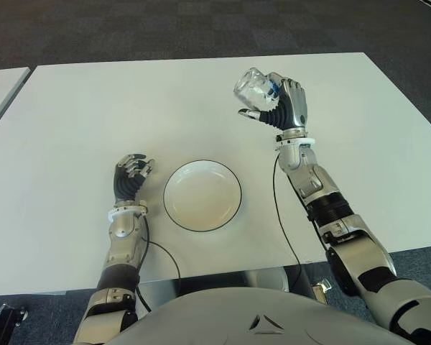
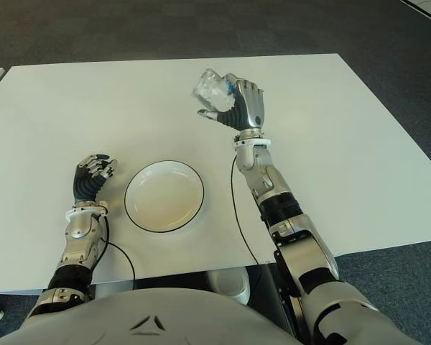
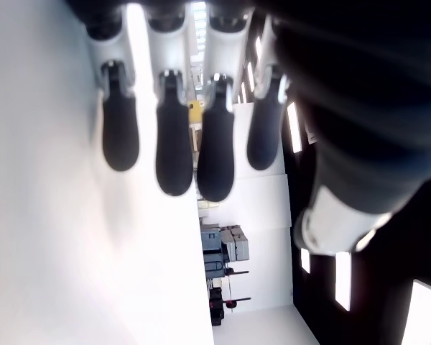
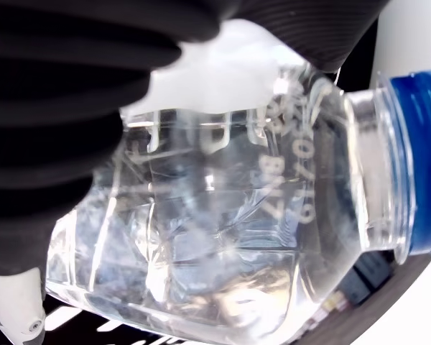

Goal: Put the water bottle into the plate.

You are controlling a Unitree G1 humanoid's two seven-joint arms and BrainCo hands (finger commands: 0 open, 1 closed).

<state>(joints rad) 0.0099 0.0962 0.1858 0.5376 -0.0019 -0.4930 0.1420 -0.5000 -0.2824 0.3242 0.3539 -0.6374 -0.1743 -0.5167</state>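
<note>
A clear water bottle (image 1: 253,87) with a blue cap (image 4: 421,154) is held tilted above the white table (image 1: 72,108), its base pointing away to the left. My right hand (image 1: 281,103) is shut on it, up and to the right of the plate. The white plate (image 1: 202,195) with a dark rim lies near the table's front edge, with nothing in it. My left hand (image 1: 131,175) shows just left of the plate, its fingers (image 3: 174,147) loosely curled and holding nothing.
A black cable (image 1: 284,230) runs from the right forearm across the table to the front edge. Another white table's corner (image 1: 1,86) shows at the far left. Dark carpet (image 1: 201,29) lies beyond the far edge.
</note>
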